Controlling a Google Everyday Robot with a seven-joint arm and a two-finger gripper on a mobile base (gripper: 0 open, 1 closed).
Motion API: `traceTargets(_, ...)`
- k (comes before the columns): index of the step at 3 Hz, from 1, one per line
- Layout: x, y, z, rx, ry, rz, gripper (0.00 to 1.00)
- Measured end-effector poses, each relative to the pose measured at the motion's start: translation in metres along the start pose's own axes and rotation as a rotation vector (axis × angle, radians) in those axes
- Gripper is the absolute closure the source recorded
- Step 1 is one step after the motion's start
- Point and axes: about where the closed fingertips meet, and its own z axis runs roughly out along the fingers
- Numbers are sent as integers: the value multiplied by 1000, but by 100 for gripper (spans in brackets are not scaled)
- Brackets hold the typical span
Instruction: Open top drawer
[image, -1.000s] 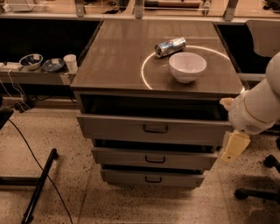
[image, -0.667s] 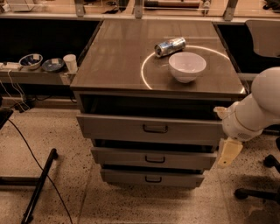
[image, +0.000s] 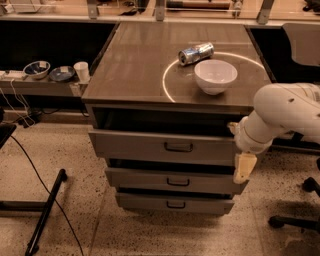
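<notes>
Top drawer (image: 130, 146) stands partly out; further pull may remain. My hand (image: 244, 167), centre right, is beside its end; closure: fully open.

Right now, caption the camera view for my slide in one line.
Top drawer stands partly open, the gripper at its right front corner; white bowl and tipped can on the cabinet top.

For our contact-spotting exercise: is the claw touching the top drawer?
Cannot tell. In the camera view the claw hangs at the right front corner of the top drawer, overlapping it; no contact or gap shows plainly.
</notes>
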Motion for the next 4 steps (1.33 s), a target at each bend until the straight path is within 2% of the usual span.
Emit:
traceTargets(1, 0, -26, 34, -66, -5, -6, 0)
traceTargets(2, 3, -33, 52, -143, -68, 27, 16)
traceTargets(3, -4, -14, 34, -197, -152, 74, 40)
traceTargets(4, -9, 22, 1, -227, -194, 98, 63)
